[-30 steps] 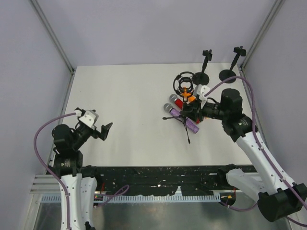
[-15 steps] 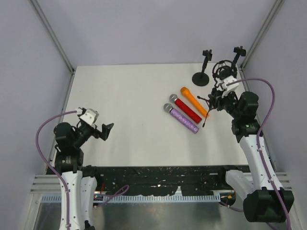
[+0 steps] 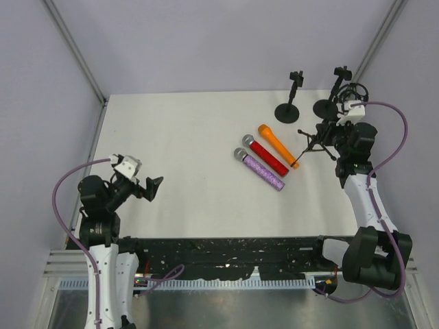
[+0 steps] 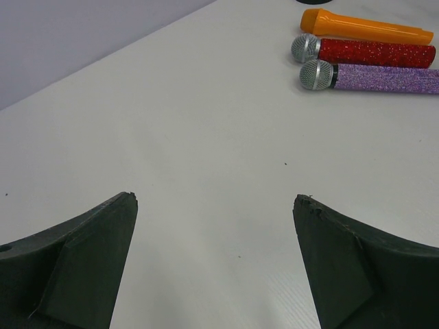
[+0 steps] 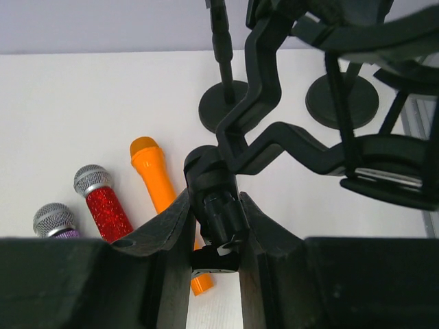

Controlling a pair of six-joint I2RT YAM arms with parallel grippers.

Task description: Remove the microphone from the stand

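1. Right gripper [image 3: 325,136]: closed on the stem of the stand [image 5: 209,175], at the far right of the worktop [image 3: 185,137]. In the right wrist view both fingers [image 5: 171,226] press against the stem from either side.
2. The stand is black and has thin tripod legs. It sits tilted in the grip, with its legs splayed out toward the mics. Its shock mount [image 5: 391,151] is on the far side of the gripper, and no mic is seen in it.
3. Orange mic [image 3: 278,145]: lies flat on the worktop, out of the stand, just left of the right gripper. Its head points to the far left and its tail to the near right.
4. One stand leg ends close to the orange mic's tail. I cannot tell from the top view whether they touch, and in the right wrist view the tail is visible between the fingers.
5. Red mic [image 3: 267,157] and purple mic [image 3: 259,168]: both lie flat, parallel to the orange mic on its near-left side. The order is orange, red, purple, side by side. The red and purple mics have silver mesh heads at the far-left end.
6. Disc stand A [image 3: 287,112] and disc stand B [image 3: 326,108]: both upright at the far edge, beyond the mics. B is close to the right gripper and A is to its left.
7. Left gripper [image 3: 151,186]: fingers spread wide with nothing between them. It is at the near left, well apart from the mics and pointed toward them.
8. Left wrist view: bare worktop between the fingers, with the three mics at the top right.
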